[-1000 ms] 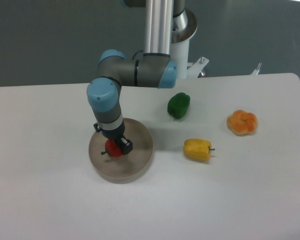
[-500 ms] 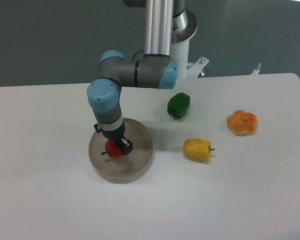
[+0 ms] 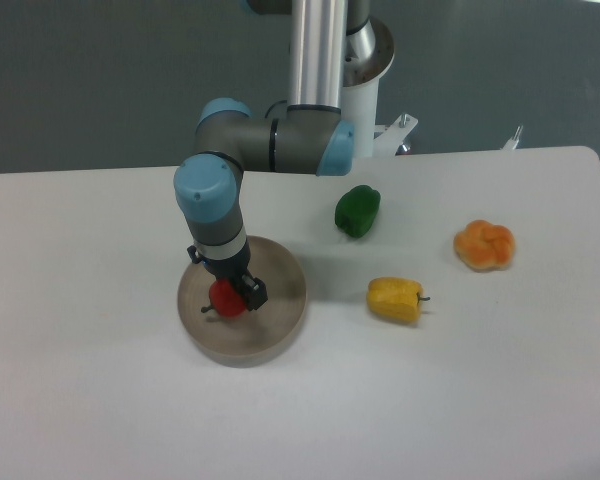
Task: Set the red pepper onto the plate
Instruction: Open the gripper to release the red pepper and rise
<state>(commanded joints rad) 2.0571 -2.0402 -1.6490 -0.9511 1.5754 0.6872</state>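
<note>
Gripper (image 3: 232, 292): pointing down over the plate, fingers open around the red pepper.
Red pepper (image 3: 225, 298): between the fingers, at or just above the plate's surface; contact with it cannot be told. Dark stem points left.
Plate (image 3: 280, 318): under the fingers, bare rim showing to their right and in front.
Green pepper (image 3: 357, 211): behind and right of the fingers, well apart.
Yellow pepper (image 3: 395, 299): right of the fingers, beyond the plate's edge.
Orange pepper (image 3: 484, 245): farthest right.
Table (image 3: 100, 400): white; open surface left of and in front of the fingers.
</note>
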